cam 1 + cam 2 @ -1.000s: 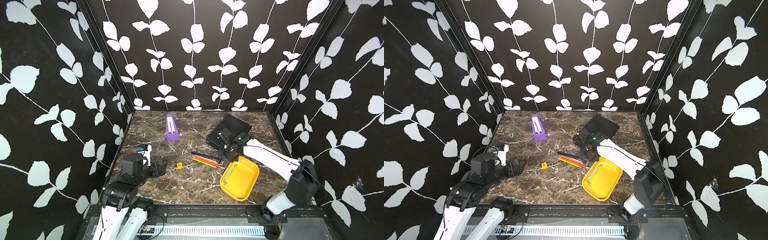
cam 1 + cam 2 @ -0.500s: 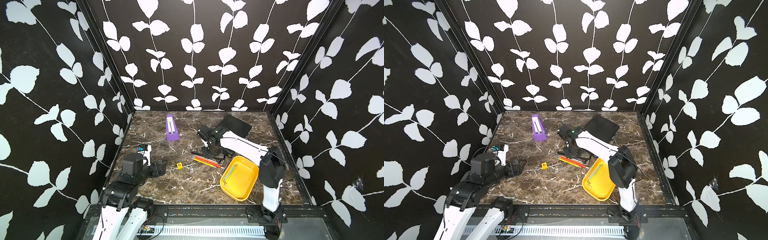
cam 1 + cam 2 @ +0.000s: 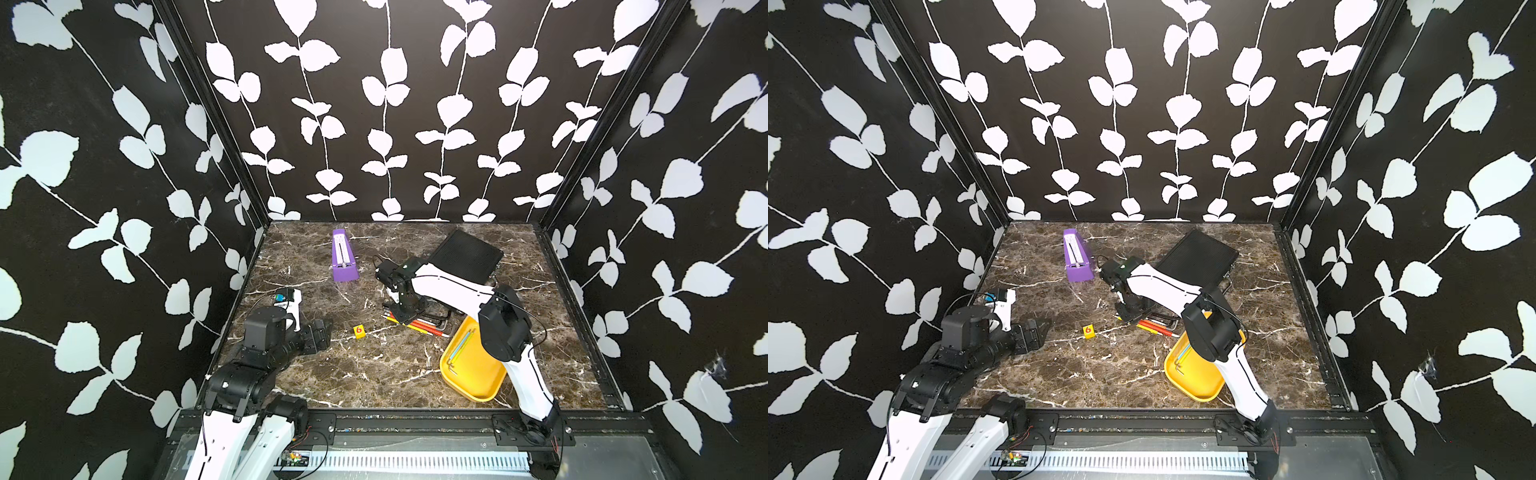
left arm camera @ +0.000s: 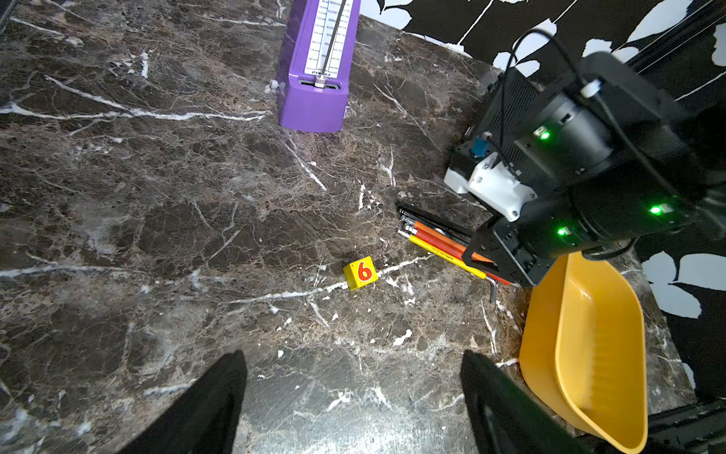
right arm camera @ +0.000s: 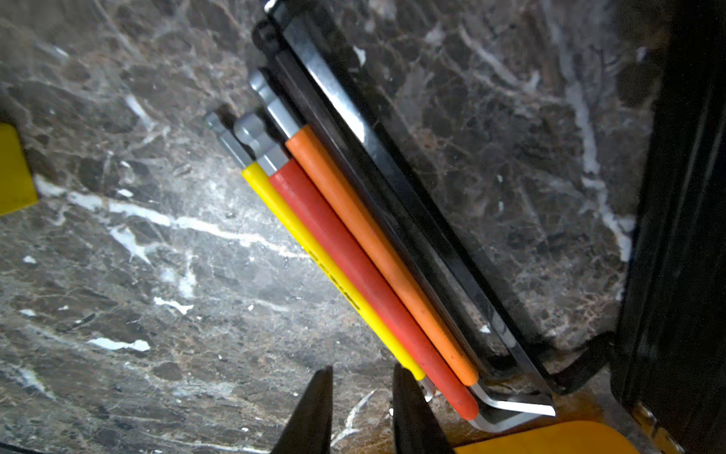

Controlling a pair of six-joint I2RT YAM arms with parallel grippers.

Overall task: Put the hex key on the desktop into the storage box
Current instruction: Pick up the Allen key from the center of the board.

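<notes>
Your right arm [image 3: 451,286] is the nearer one. Its jaws are narrow and empty, low over the dark brown marble-patterned worktop [image 3: 374,370]. The bundle of colour-sleeved and black steel hex keys [image 5: 353,243] lies on it just beside the jaws, not between them. The bent ends are nearest the jaws and the shallow yellow plastic storage box [image 3: 473,388], and the long axes run away from them. The left arm [image 3: 266,332] holds its jaws wide, well apart from the keys.
</notes>
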